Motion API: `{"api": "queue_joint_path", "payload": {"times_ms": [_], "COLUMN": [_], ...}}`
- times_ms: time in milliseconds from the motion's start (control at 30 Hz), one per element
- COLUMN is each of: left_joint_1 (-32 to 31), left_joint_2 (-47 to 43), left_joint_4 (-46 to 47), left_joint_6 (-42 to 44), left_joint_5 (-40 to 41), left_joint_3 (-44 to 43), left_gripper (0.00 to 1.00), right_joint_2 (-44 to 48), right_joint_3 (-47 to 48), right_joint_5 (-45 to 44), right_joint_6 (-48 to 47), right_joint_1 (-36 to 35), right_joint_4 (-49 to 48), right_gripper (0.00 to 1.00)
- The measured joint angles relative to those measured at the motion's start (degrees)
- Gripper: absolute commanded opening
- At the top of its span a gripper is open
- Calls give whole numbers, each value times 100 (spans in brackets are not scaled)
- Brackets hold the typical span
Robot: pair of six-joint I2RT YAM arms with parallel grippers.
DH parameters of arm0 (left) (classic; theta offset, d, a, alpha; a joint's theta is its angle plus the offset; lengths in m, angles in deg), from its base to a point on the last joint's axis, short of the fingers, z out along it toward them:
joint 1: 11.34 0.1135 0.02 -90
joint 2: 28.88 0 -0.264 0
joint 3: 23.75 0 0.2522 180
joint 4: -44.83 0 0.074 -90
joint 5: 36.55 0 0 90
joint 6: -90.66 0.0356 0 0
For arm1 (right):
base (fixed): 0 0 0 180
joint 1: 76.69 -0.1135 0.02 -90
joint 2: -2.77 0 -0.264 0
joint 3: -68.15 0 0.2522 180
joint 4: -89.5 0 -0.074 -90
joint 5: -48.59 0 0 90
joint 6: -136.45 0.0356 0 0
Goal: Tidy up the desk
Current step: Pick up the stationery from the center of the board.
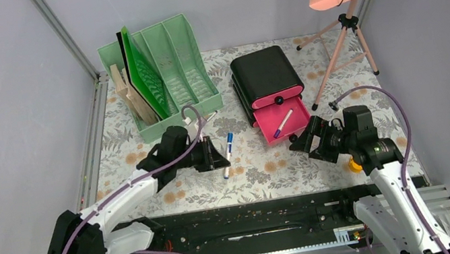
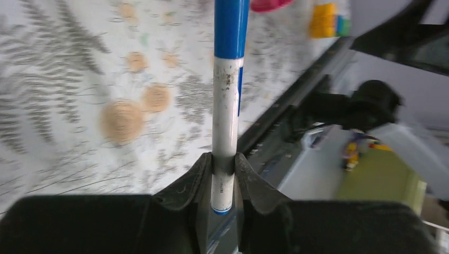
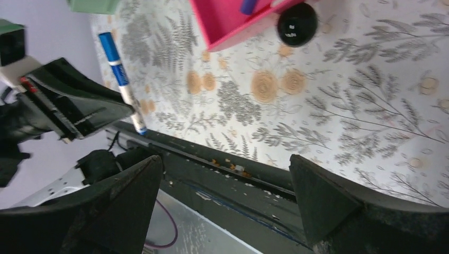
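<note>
Marker [image 2: 226,106] clamped in left gripper [image 2: 223,164] over desk [image 1: 263,169]; right gripper [image 3: 225,164] gaped empty. Stowing step judged in hand; next likely called for carry into pink drawer [image 1: 301,115]

I count three pens: a white blue-capped marker [image 1: 228,154] in my left claw [image 1: 220,156], a purple-capped marker [image 1: 283,122] ahead of my right claw [image 1: 301,136], a third pen by the front of the file rack; one mint-green file rack [image 1: 179,45]; one black-and-pink drawer box [image 1: 264,69].

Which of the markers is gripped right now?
The blue-capped marker, pinched in the left gripper; another marker lies loose in the open pink drawer.
</note>
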State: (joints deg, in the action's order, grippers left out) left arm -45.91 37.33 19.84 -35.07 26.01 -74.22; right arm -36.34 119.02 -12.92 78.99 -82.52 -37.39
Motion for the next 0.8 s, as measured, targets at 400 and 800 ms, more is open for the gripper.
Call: {"api": "queue_joint_path", "payload": {"times_ms": [400, 800], "left_joint_1": [-1012, -1421], "left_joint_2": [144, 590], "left_joint_4": [3641, 4741], "left_joint_6": [-2874, -3648], "left_joint_5": [-710, -726], "left_joint_3": [898, 896], "left_gripper": [0, 0], "right_joint_2": [-7, -745], "right_joint_3": [-98, -354], "right_joint_5": [975, 896], "right_joint_6": [1294, 2262], "right_joint_1": [-1158, -2317], "right_joint_4": [-1366, -2761], "right_gripper": [80, 54]}}
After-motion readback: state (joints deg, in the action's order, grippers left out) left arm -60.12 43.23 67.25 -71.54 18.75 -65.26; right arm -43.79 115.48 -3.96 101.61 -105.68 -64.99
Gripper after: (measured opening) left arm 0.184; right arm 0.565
